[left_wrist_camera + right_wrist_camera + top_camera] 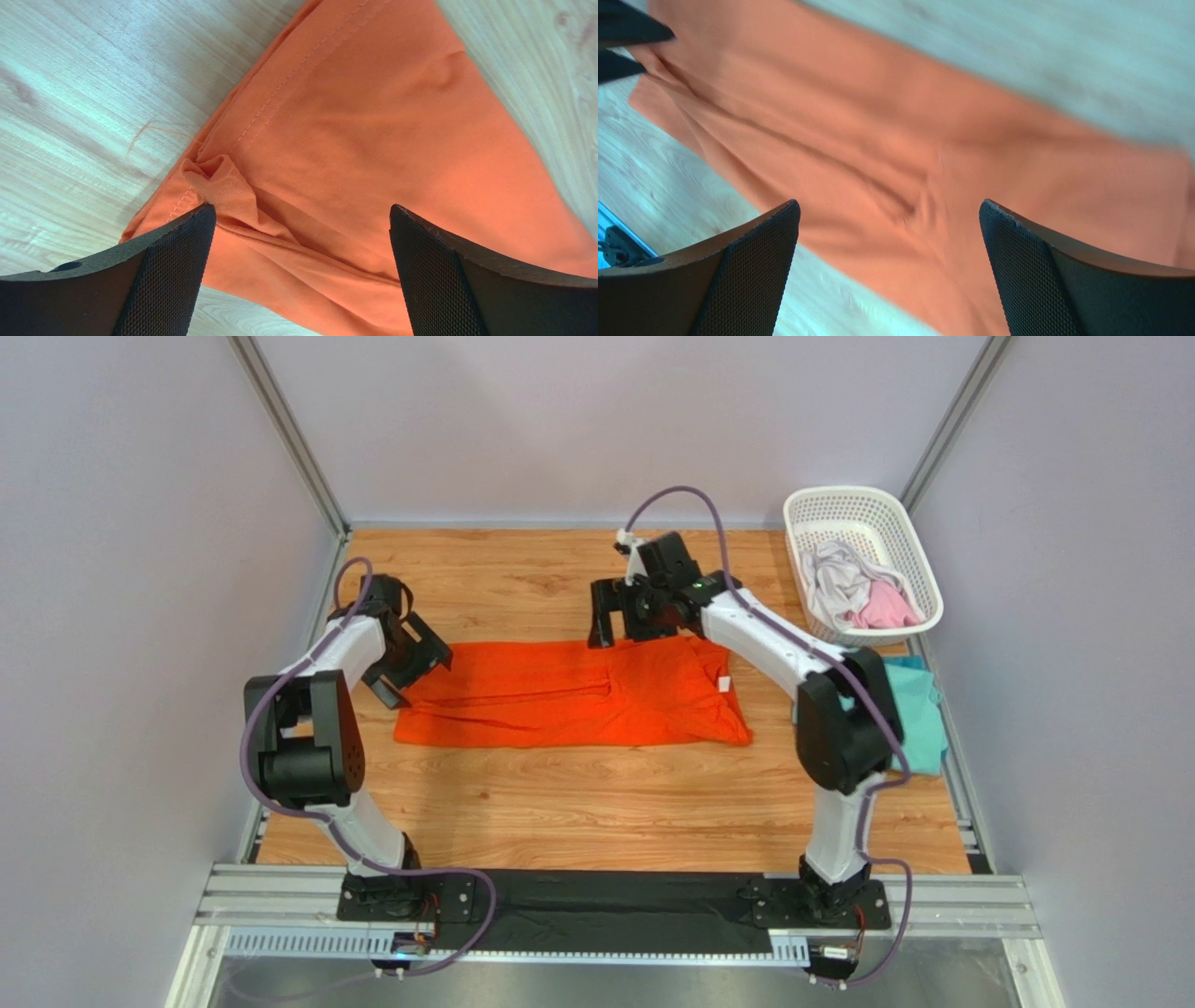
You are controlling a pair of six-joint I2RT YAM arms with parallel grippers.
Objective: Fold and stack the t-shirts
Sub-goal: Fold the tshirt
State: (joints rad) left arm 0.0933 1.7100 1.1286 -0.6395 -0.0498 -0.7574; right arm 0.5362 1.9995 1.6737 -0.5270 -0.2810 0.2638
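left claw [404,661] above one end of orange t-shirt [575,697], right claw [622,615] above its far edge; both spread wide, empty

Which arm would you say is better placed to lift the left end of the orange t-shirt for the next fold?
Probably left. Its open left gripper hangs over the bunched left corner of the orange t-shirt, while the right gripper, also open, is over the shirt's far edge near the middle.

Bright, even light is filling the overhead view, leaving only faint, soft shadows on the counter [561,798]. Motion blur is smearing the right wrist view, while the left wrist view is showing the orange t-shirt [365,126] and its stitching crisply.
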